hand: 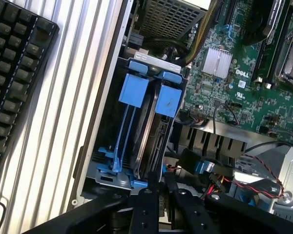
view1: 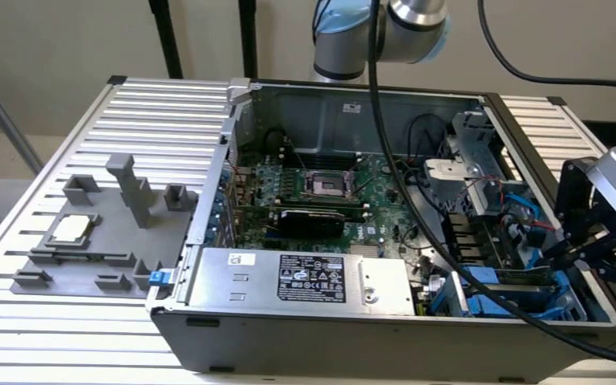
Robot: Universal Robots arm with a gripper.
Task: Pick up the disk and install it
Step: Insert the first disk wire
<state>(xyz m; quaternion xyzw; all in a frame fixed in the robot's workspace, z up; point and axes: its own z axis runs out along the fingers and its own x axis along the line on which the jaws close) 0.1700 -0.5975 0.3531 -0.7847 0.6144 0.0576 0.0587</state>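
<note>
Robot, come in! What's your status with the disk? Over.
Pincer low at drive bay, at end of disk. Disk on edge in its slot. Second blue carrier close alongside; loose wires nearby.

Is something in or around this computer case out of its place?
Nothing looks spilled or broken. One oddity: the processor socket on the board seems empty, while a small silver chip lies outside the case on the grey fixture.

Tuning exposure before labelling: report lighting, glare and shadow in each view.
Exterior view: even light, ribbed table bright, case interior dimmer. Wrist view: bluish cast, heatsink glares white, drive bay depths shadowed, gripper nearly black.
</note>
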